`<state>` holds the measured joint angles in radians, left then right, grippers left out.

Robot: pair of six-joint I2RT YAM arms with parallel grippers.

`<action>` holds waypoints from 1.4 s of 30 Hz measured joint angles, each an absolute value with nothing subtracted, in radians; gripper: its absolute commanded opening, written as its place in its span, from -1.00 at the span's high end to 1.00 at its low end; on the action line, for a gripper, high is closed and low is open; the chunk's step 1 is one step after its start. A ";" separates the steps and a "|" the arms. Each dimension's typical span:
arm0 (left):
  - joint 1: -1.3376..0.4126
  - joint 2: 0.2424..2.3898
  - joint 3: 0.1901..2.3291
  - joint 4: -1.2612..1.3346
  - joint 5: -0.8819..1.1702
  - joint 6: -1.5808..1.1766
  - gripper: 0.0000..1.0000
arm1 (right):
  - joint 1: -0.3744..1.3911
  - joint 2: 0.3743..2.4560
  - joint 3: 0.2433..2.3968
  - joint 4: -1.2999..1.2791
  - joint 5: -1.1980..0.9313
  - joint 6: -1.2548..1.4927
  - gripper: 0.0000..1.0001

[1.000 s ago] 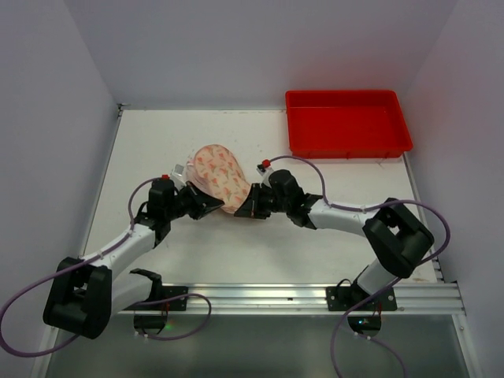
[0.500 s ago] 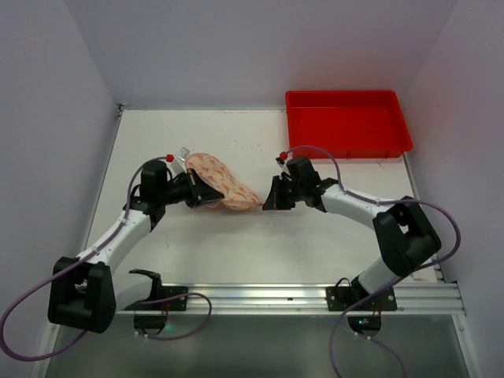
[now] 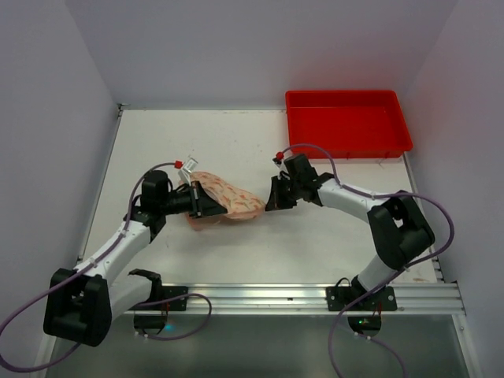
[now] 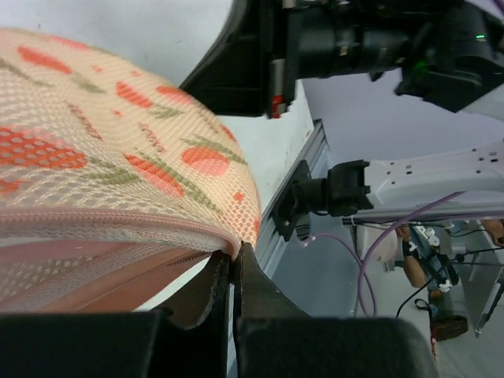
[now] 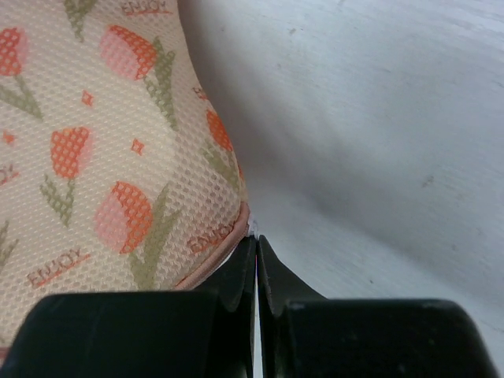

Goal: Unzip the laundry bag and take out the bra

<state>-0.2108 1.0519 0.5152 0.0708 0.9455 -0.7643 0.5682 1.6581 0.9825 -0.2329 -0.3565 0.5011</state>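
Note:
The laundry bag (image 3: 230, 200), cream mesh with red-pink print and pink trim, lies stretched out between my two grippers at mid-table. My left gripper (image 3: 208, 207) is at the middle of its near edge. In the left wrist view the left gripper (image 4: 234, 253) is shut on the pink trim of the bag (image 4: 118, 150). A smooth pink surface shows under the trim, and I cannot tell whether it is the bra. My right gripper (image 3: 268, 203) is at the bag's right tip. In the right wrist view the right gripper (image 5: 257, 241) is shut on a small white piece at the trim's end, seemingly the zip pull, beside the bag (image 5: 110, 157).
A red tray (image 3: 347, 149) stands at the back right of the table. An aluminium rail (image 3: 315, 295) runs along the near edge by the arm bases. White walls close in the left, back and right sides.
My right gripper has drawn away to the right. The bag has gone from a rounded, raised shape to a flatter one, stretched out between the grippers. The left gripper has shifted slightly.

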 measured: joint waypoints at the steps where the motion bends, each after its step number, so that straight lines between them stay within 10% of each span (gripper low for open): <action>1: -0.219 1.067 0.501 0.081 0.937 -0.756 0.89 | 0.568 1.639 0.967 -0.234 -0.339 0.494 1.00; 6: -0.245 1.110 0.404 0.082 0.870 -0.732 -0.30 | 0.591 1.511 0.887 -0.282 -0.224 0.463 1.00; 11: -0.252 0.979 0.365 -0.073 0.709 -0.728 -0.98 | 0.743 1.418 0.855 -0.355 -0.114 0.461 -0.01; 18: -0.251 0.837 0.521 -0.331 0.382 -0.717 -0.93 | 0.835 1.376 0.868 -0.459 0.016 0.482 -0.37; 31: -0.303 1.213 0.586 -0.117 0.337 -0.796 -0.14 | 0.838 1.255 0.968 -0.438 0.217 0.521 -0.82; 42: -0.376 1.411 0.716 0.005 0.334 -0.792 0.32 | 0.838 1.108 0.828 -0.430 0.286 0.577 -0.86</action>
